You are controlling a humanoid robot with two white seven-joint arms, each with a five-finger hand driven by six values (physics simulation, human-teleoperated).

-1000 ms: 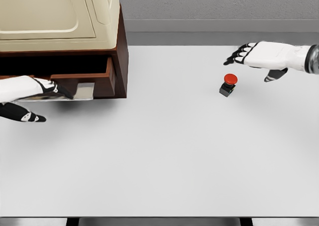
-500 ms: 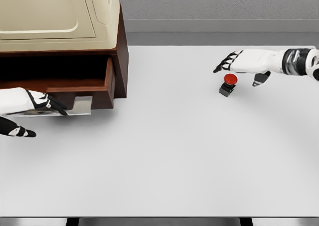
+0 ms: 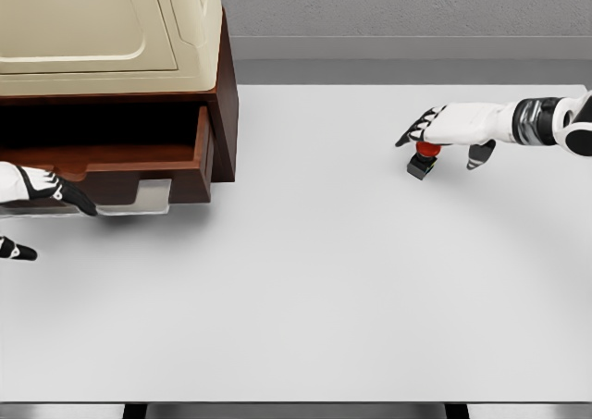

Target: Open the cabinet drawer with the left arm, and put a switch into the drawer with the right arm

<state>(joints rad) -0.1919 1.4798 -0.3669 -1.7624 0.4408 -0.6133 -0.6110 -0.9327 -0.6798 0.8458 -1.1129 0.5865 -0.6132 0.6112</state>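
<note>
The white table (image 3: 305,289) fills most of the frame, with a grey wall band (image 3: 407,17) along the top and a dark strip at the bottom edge. In the upper left stands the cabinet (image 3: 225,114), brown-sided with a cream moulded top (image 3: 102,26); no writing or label can be read on it. Its drawer (image 3: 139,160) is pulled out toward the viewer, the dark cavity above it open, and a pale translucent handle (image 3: 148,197) hangs at its front. The left hand (image 3: 42,190) sits at the left edge, fingers curled at the handle's left end; whether they actually grip it is hard to tell from here. The switch (image 3: 423,160), a red button on a black base, stands on the table in the upper right, well apart from the cabinet with bare table between. The right hand (image 3: 449,128) hovers over it, fingers spread, thumb down on the right, holding nothing
</note>
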